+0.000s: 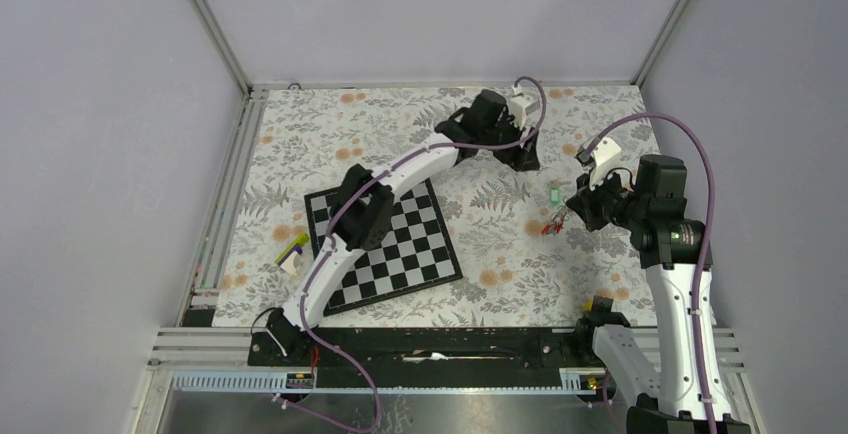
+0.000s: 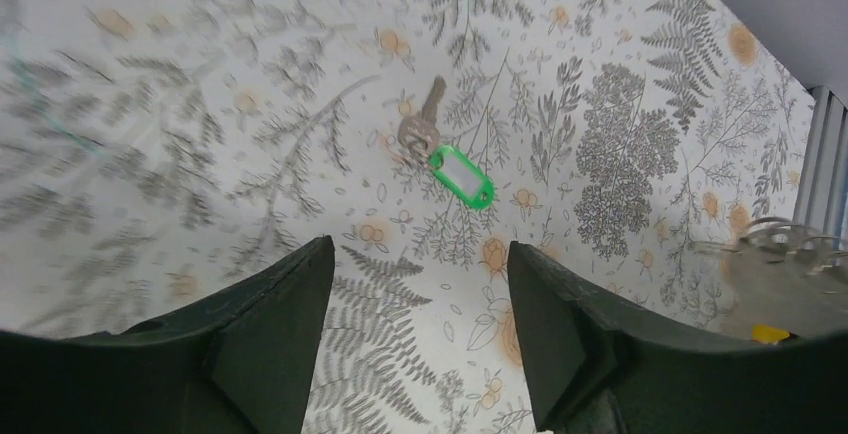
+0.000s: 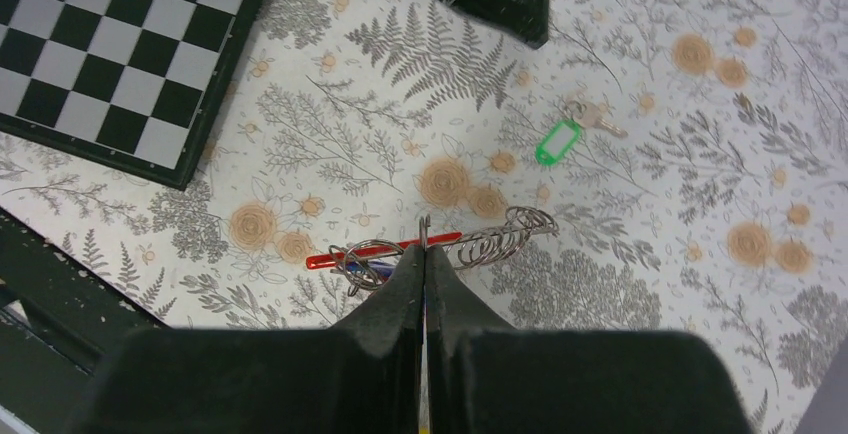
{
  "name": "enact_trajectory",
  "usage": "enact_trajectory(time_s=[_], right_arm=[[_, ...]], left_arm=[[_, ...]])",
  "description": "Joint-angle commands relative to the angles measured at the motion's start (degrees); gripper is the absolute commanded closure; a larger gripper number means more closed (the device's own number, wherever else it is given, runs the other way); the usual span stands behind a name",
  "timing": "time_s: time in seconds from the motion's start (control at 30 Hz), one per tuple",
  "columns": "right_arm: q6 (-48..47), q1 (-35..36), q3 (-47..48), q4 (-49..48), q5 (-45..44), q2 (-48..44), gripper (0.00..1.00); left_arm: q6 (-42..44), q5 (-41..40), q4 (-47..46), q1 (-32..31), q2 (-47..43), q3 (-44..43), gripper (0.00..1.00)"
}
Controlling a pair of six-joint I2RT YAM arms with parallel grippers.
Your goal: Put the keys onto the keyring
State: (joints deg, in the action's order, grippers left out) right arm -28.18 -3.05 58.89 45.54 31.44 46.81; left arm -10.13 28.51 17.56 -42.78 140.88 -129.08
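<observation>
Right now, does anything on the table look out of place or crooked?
Nothing is spilled or broken. The chessboard lies skewed on the floral cloth. One green-tagged key lies alone, apart from the keyring pinched by the right gripper, its jaws shut.

You can tell what the right gripper (image 3: 424,259) pinches, though its fingers cover the near part of the keyring (image 3: 325,260), which is tiny from above.
</observation>
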Motion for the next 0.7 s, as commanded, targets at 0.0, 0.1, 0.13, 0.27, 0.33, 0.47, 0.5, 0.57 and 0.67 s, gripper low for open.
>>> enact_trajectory(time_s=[0.0, 0.1, 0.13, 0.27, 0.33, 0.47, 0.5, 0.57, 0.67], right_arm=[[3.46, -0.20, 2.36, 1.79, -5.23, -1.42, 1.00], [3.49, -0.20, 2.25, 2.94, -6.31, -2.05, 1.00], [3.42, -0.20, 2.13, 3.13, -6.35, -2.35, 1.00], [3.40, -0.20, 1.22, 3.15, -6.59, -3.58, 1.00], [3.27, -0.20, 0.78, 3.08, -6.89, -4.09, 1.00], [2.77, -0.20, -0.04, 3.06, -7.80, -4.53, 1.00], [2.63, -0.20, -0.08, 3.00, -8.02, -4.40, 1.00], [2.48, -0.20, 0.13, 2.99, -8.21, -4.19, 1.00], [2.52, -0.20, 0.78, 2.91, -8.09, -3.62, 1.00]], left_arm=[[-7.26, -2.64, -3.89, -1.36, 3.92, -3.77, 0.33], [-12.26, -3.58, -5.95, -2.22, 6.99, -5.05, 0.36], [-14.47, -4.28, -6.53, -2.41, 7.75, -5.63, 0.37], [-21.02, -5.16, -8.00, -2.65, 11.30, -8.68, 0.41], [-23.94, -4.77, -8.79, -2.74, 12.56, -9.37, 0.42], [-27.85, -3.80, -9.84, -3.08, 14.38, -9.56, 0.44], [-29.03, -3.24, -10.05, -3.17, 14.80, -9.47, 0.45], [-31.67, -2.00, -10.65, -3.26, 15.69, -9.29, 0.46], [-34.28, -0.69, -10.88, -3.64, 16.59, -8.99, 0.49]])
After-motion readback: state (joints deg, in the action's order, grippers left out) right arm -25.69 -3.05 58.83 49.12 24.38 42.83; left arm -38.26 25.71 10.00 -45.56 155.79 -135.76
